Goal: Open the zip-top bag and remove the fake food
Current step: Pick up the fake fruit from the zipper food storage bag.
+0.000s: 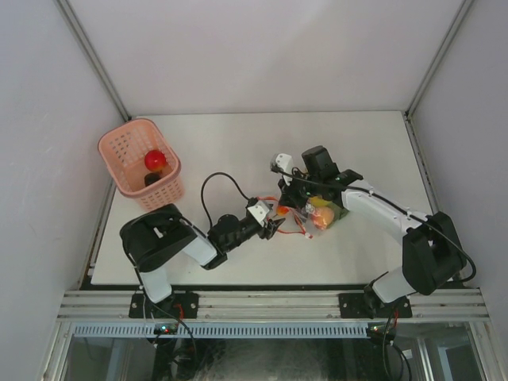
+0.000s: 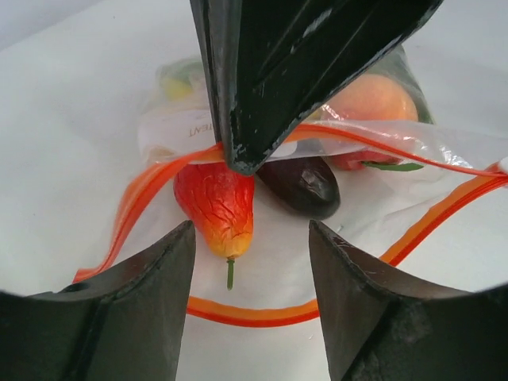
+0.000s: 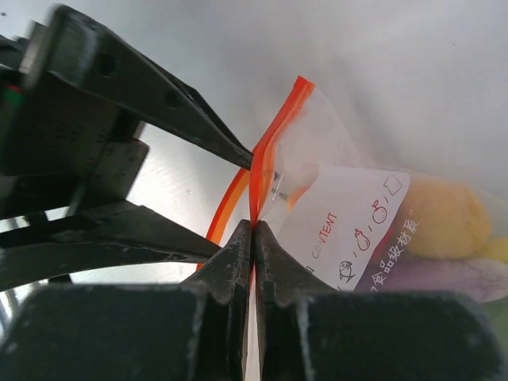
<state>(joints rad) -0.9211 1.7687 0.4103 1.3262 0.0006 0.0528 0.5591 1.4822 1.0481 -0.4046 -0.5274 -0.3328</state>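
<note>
The zip-top bag (image 1: pixel 315 215) lies mid-table with its mouth pulled open. My right gripper (image 3: pixel 254 226) is shut on the bag's upper red-orange zipper strip (image 3: pixel 274 131) and holds it up. In the left wrist view the right gripper's fingers (image 2: pixel 262 79) come down from above, and the lower strip (image 2: pixel 254 311) rests on the table. My left gripper (image 2: pixel 250 230) stands open at the mouth. The tip of a red-orange fake food piece (image 2: pixel 216 205) lies between its fingertips, untouched. A dark eggplant (image 2: pixel 302 184) and an orange round piece (image 2: pixel 369 99) sit deeper in the bag. A yellow piece (image 3: pixel 444 218) shows through the plastic.
A pink perforated basket (image 1: pixel 119 151) stands at the back left with a red toy fruit (image 1: pixel 155 159) inside. Grey walls close the table's left, back and right sides. The two grippers are close together over the bag.
</note>
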